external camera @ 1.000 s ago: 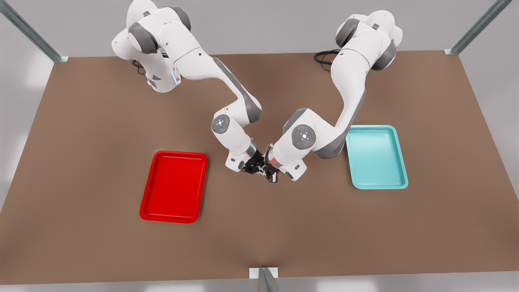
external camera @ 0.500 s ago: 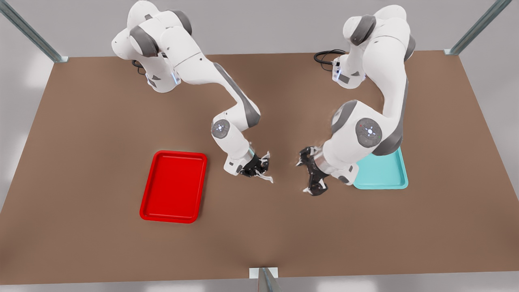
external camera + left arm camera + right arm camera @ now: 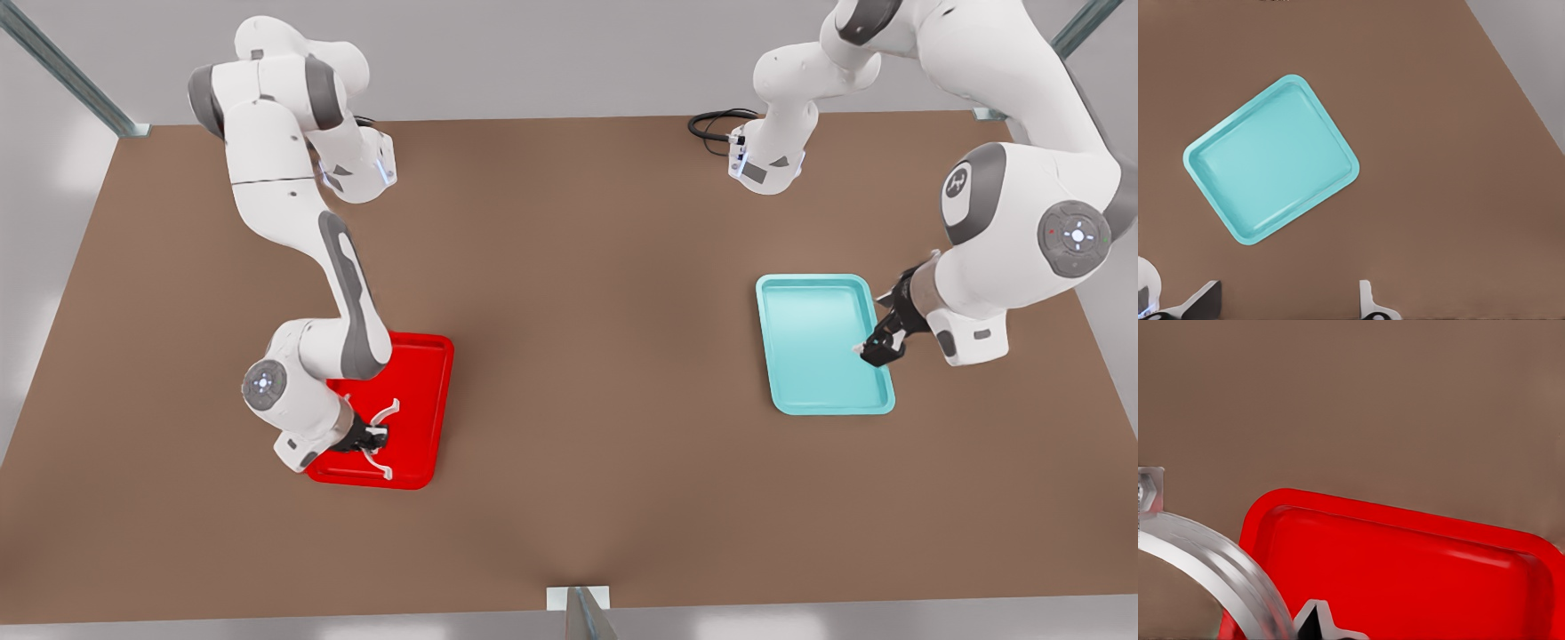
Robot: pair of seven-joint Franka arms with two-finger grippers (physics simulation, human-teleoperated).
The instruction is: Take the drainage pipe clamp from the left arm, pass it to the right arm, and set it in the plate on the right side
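The drainage pipe clamp, a thin white half-ring with out-turned tabs, hangs over the near end of the red plate at the front view's left. My right gripper is shut on the middle of its arc. In the right wrist view the clamp curves close to the camera, with the plate below it. At the front view's right, my left gripper stands open and holds nothing, just over the outer edge of the teal tray. Its fingertips are wide apart in the left wrist view.
The teal tray lies bare on the brown table. A black cable coils by the far arm base. Metal frame posts stand at the table's edges.
The two grippers have parted from the table's centre. My right gripper carried the clamp to the front view's left, over the red plate. My left gripper drew back past the teal tray.
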